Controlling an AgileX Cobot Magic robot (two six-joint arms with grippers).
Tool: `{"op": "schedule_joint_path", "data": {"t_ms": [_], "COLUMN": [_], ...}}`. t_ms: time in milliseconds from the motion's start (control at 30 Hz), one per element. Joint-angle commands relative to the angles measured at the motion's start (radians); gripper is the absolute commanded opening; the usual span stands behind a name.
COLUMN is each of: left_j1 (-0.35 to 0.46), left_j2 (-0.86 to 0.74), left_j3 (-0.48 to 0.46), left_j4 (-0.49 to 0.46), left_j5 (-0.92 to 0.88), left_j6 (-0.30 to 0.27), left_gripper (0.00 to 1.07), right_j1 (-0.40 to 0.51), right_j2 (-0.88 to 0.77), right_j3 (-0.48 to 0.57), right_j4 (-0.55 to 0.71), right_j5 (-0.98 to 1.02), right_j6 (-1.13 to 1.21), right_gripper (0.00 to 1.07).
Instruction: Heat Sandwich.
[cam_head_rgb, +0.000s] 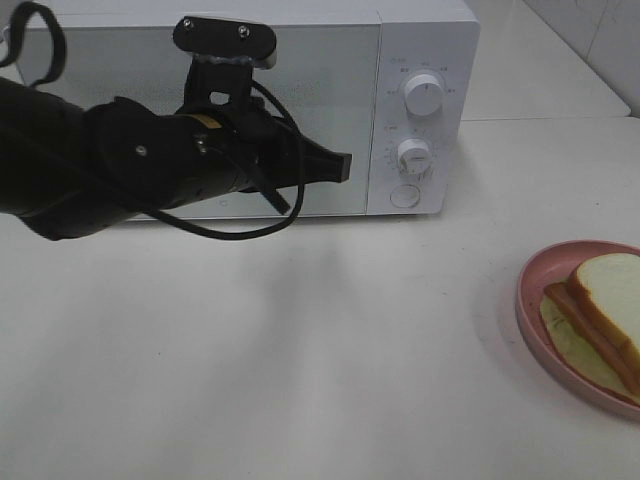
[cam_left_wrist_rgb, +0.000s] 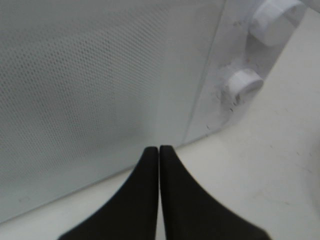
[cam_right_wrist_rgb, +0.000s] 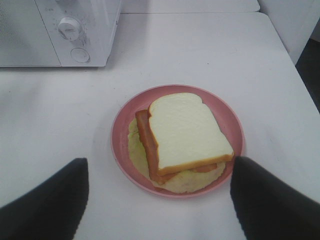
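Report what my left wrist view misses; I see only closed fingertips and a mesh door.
Observer: The sandwich lies on a pink plate, to the right of the microwave in the high view.
Operator: Give me the right gripper.
Observer: The right gripper is open above the table, its fingers either side of the plate, touching nothing.
Operator: Place my left gripper.
Observer: The left gripper is shut, in front of the closed door, near its right edge beside the knobs.
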Motion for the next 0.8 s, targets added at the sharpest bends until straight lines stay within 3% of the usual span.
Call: {"op": "schedule_joint_path", "data": {"t_ms": [33, 100, 133, 200, 467, 600, 733, 767, 800], "left_j1": [-0.003, -0.003, -0.003, -0.003, -0.003, 0.031, 0.168, 0.168, 0.236], "left_j2": [-0.092, -0.125, -0.125, -0.161, -0.261, -0.318, -0.364, -0.364, -0.381], "left_j3": [0.052, 0.075, 0.075, 0.103, 0.17, 0.18, 0.179, 0.179, 0.178], "left_j4": [-0.004, -0.006, -0.006, -0.003, 0.046, 0.1, 0.103, 0.103, 0.111], "left_j5": [0.159, 0.188, 0.188, 0.196, 0.315, 0.482, 0.695, 0.695, 0.785], "left_j6": [0.003, 0.003, 0.003, 0.003, 0.038, 0.036, 0.026, 0.026, 0.021], "left_gripper": [0.35, 0.68, 0.68, 1.01, 0.98, 0.98, 0.98, 0.98, 0.98], "right_j1": [-0.008, -0.008, -0.008, -0.008, -0.008, -0.008, -0.008, -0.008, -0.008], "right_j2": [-0.027, -0.027, -0.027, -0.027, -0.027, -0.027, -0.027, -0.027, -0.027], "right_j3": [0.001, 0.001, 0.001, 0.001, 0.001, 0.001, 0.001, 0.001, 0.001], "right_j4": [0.003, 0.003, 0.003, 0.003, 0.003, 0.003, 0.003, 0.003, 0.003], "right_j5": [-0.014, -0.014, -0.014, -0.014, -0.014, -0.014, -0.014, -0.014, -0.014], "right_j6": [-0.008, -0.008, -0.008, -0.008, -0.008, -0.008, -0.008, -0.008, -0.008], "right_gripper": [0.75, 0.75, 0.75, 0.75, 0.75, 0.75, 0.75, 0.75, 0.75]}}
